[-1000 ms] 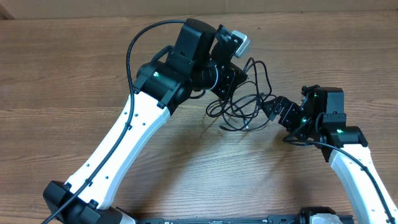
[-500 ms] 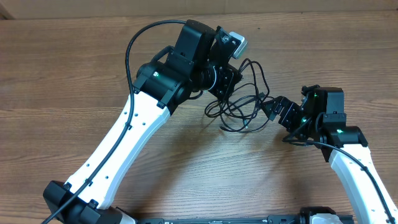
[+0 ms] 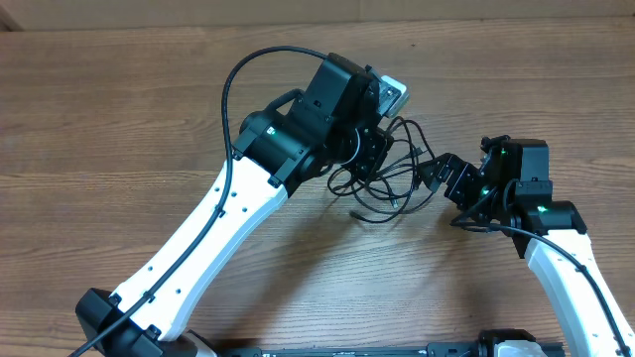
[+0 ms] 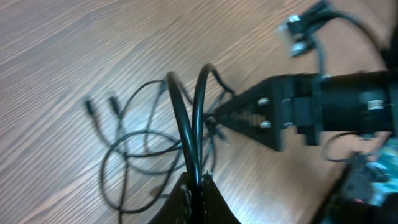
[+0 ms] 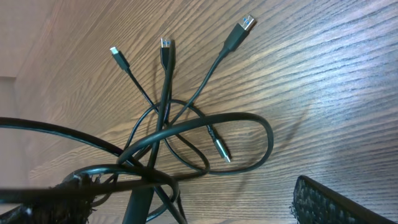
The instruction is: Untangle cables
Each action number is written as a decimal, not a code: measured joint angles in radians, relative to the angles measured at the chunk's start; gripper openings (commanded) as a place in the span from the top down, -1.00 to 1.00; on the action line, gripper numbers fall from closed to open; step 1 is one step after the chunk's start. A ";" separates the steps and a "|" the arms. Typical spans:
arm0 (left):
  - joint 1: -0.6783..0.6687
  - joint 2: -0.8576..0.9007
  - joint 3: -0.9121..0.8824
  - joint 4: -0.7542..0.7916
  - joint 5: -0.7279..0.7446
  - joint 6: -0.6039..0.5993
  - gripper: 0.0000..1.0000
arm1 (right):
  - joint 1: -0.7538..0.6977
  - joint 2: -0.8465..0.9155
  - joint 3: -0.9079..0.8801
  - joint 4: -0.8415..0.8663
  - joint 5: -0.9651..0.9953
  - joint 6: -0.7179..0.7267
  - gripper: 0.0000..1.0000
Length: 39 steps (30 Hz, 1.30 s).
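Several thin black cables (image 3: 389,177) hang tangled above the wooden table between my two grippers. My left gripper (image 3: 373,149) is shut on a loop of cable (image 4: 186,118) and holds it up; its jaws (image 4: 199,190) are at the bottom of the left wrist view. My right gripper (image 3: 442,178) is open at the tangle's right edge, its fingers wide apart (image 5: 189,186), with cable strands (image 5: 161,134) draped over its left finger. It also shows in the left wrist view (image 4: 249,115), tip at the knot. Free plug ends (image 5: 165,45) fan out above the table.
The wooden table (image 3: 119,109) extends on all sides of the tangle. The left arm's white link (image 3: 208,238) crosses the table's middle; its thick black wiring (image 3: 233,84) arcs above. The right arm (image 3: 556,248) stands at the right edge.
My left gripper has moved down, closer to my right gripper, carrying its cable loop; the tangle between them is more bunched. The right arm has not moved.
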 measured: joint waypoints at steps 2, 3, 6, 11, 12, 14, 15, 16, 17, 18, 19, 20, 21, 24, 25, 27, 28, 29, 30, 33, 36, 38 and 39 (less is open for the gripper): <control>0.000 0.000 0.000 -0.022 -0.079 0.000 0.92 | 0.000 0.000 0.000 0.000 0.000 0.000 -1.00; 0.000 0.000 0.000 -0.033 -0.120 -0.001 0.92 | 0.000 0.000 0.000 0.000 -0.001 0.000 -1.00; 0.000 0.000 0.000 -0.056 -0.213 -0.025 0.92 | 0.000 0.000 0.000 0.000 0.000 0.000 -1.00; 0.000 0.011 0.000 -0.069 -0.246 -0.032 0.92 | 0.000 0.000 0.000 -0.001 0.000 0.000 -1.00; 0.000 0.020 0.000 -0.069 -0.245 -0.034 0.92 | 0.000 0.000 0.000 0.000 0.000 0.001 -1.00; 0.000 0.034 0.000 -0.068 -0.237 -0.035 0.92 | 0.000 0.000 0.000 0.000 0.000 0.000 -1.00; 0.000 0.038 0.000 -0.065 -0.233 -0.039 0.92 | 0.000 0.000 0.000 0.000 0.000 0.000 -1.00; 0.000 0.038 0.000 -0.063 -0.230 -0.042 0.91 | 0.000 0.000 0.000 -0.001 0.000 0.000 -1.00; 0.000 0.038 0.000 -0.055 -0.219 -0.045 0.92 | 0.000 0.000 0.000 0.000 0.000 0.000 -1.00; 0.000 0.038 0.000 -0.047 -0.208 -0.048 0.92 | 0.000 0.000 0.000 0.000 0.000 0.000 -1.00; 0.000 0.038 0.000 -0.035 -0.197 -0.051 0.92 | 0.000 0.000 0.000 0.000 0.000 0.000 -1.00; 0.000 0.038 0.000 -0.026 -0.187 -0.055 0.92 | 0.000 0.000 0.000 0.000 0.000 0.000 -1.00; 0.000 0.038 0.000 -0.019 -0.180 -0.055 0.92 | 0.000 0.000 0.000 0.000 0.000 0.000 -1.00; 0.000 0.038 0.000 -0.017 -0.171 -0.055 0.92 | 0.000 0.000 0.000 0.000 0.000 0.000 -1.00; 0.000 0.038 0.000 -0.017 -0.170 -0.055 0.92 | 0.000 0.000 0.000 0.000 0.000 0.000 -1.00; 0.000 0.038 0.000 -0.017 -0.170 -0.055 0.92 | 0.000 0.000 0.000 0.000 0.000 0.000 -1.00; 0.000 0.038 0.000 -0.017 -0.170 -0.055 0.92 | 0.000 0.000 0.000 0.000 0.000 0.000 -1.00; 0.000 0.038 0.000 -0.017 -0.170 -0.055 0.92 | 0.000 0.000 0.000 0.000 0.000 0.000 -1.00; 0.000 0.038 0.000 -0.017 -0.170 -0.055 0.92 | 0.000 0.000 0.000 0.000 0.000 0.000 -1.00; 0.000 0.038 0.000 -0.017 -0.170 -0.055 0.92 | 0.000 0.000 0.000 0.000 0.000 0.000 -1.00; 0.000 0.038 0.000 -0.017 -0.170 -0.055 0.92 | 0.000 0.000 0.000 0.000 0.000 0.000 -1.00; 0.000 0.038 0.000 -0.017 -0.170 -0.055 0.92 | 0.000 0.000 0.000 0.000 0.000 0.000 -1.00; 0.000 0.038 0.000 -0.017 -0.170 -0.055 0.92 | 0.000 0.000 0.000 0.000 0.000 0.000 -1.00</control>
